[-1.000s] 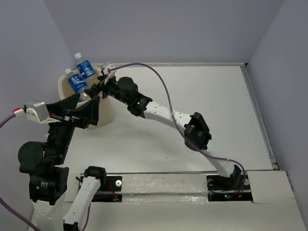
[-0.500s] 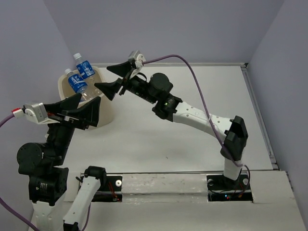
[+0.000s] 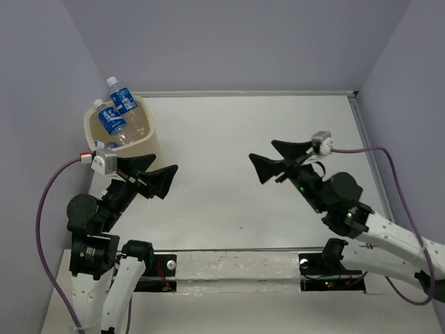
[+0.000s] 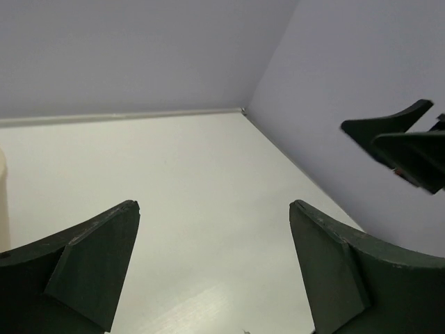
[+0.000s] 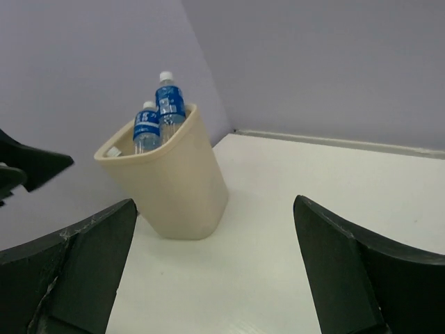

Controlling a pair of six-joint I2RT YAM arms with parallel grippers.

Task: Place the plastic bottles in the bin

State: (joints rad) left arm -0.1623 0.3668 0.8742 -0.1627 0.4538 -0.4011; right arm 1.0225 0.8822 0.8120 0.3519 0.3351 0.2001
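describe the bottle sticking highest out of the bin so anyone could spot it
On the table, go to the far left corner, where the cream bin stands. Two blue-labelled bottles rise above its rim. The tallest bottle is the one farther back, its white cap well above that of the neighbour.

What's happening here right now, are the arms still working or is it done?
Neither arm holds anything. The left pincer and right pincer both hang open above the table, apart from the bin. The plastic bottles are in the bin, two of them poking up past its rim. No bottle shows on the table in any view, so the job looks about finished.
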